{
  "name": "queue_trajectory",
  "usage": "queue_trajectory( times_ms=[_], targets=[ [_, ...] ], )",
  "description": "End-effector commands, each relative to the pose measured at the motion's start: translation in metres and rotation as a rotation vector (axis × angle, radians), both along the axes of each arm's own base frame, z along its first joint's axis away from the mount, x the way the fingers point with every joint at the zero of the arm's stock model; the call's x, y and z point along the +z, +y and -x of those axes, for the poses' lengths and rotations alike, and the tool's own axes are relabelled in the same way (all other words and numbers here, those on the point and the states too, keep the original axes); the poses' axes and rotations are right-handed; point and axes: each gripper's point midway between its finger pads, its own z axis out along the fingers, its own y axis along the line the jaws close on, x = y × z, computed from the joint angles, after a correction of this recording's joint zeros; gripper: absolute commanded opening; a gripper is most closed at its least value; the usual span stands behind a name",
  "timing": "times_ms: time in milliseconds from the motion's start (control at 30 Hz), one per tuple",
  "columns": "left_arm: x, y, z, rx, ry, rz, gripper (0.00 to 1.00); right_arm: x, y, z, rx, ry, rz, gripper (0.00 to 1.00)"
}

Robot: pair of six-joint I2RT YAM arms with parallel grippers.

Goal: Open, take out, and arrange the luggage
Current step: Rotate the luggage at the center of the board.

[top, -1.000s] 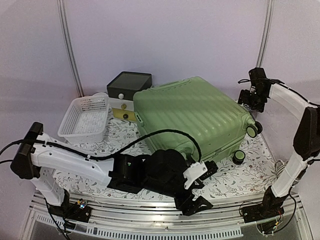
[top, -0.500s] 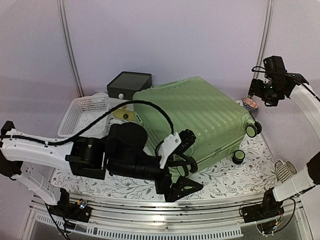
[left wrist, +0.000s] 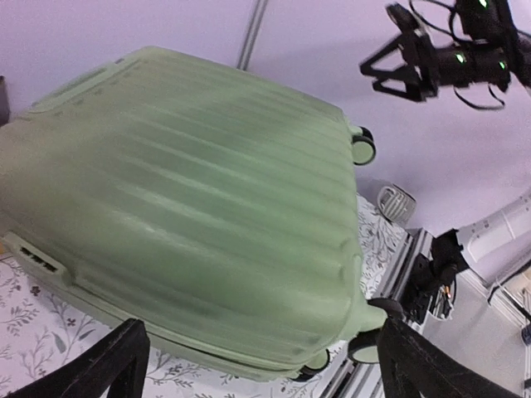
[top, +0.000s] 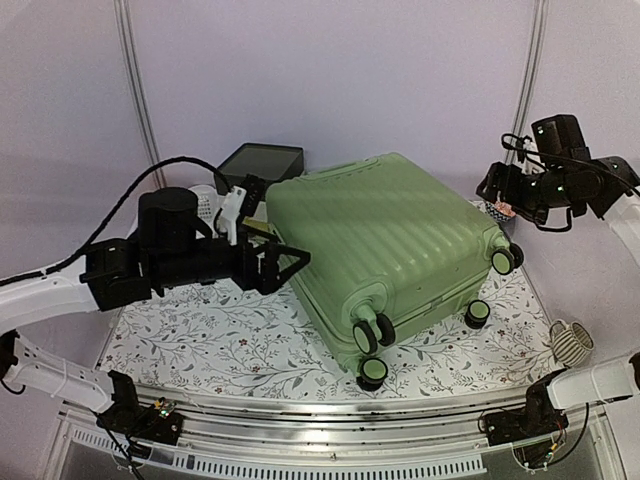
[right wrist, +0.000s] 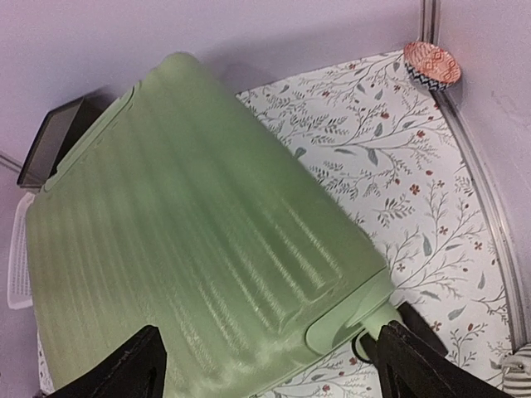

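Note:
The luggage is a big light-green ribbed suitcase lying shut on the floral cloth, its black-rimmed wheels toward the near right. My left gripper hovers open at its left side; in the left wrist view the shell fills the space ahead of the spread fingers, with nothing held. My right gripper hangs open high over the suitcase's far right corner. The right wrist view looks down on the shell between its fingers.
A dark-lidded box stands behind the suitcase's left corner. A white mesh basket sits left of it, mostly hidden by my left arm. A small patterned bowl lies by the right wall. A ribbed cup rests at the near right.
My left arm swung from the front of the suitcase up and over to its left side, jaws opening wider. The right gripper rose, then dipped slightly toward the far right corner.

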Motion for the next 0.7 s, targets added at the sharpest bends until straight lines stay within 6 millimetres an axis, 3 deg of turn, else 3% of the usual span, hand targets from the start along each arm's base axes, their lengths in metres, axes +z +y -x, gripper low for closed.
queue_trajectory(
  times_ms=[0, 167, 667],
  targets=[
    [-0.002, 0.043, -0.045, 0.159, 0.000, -0.018, 0.98, -0.019, 0.013, 0.030, 0.022, 0.082, -0.043, 0.90],
    [-0.001, 0.069, -0.088, 0.231, 0.003, 0.008, 0.98, -0.041, 0.015, 0.054, 0.020, 0.146, -0.117, 0.91],
    [-0.007, 0.110, -0.174, 0.341, 0.005, 0.014, 0.98, -0.073, 0.041, 0.094, 0.171, 0.233, -0.283, 0.93]
  ],
)
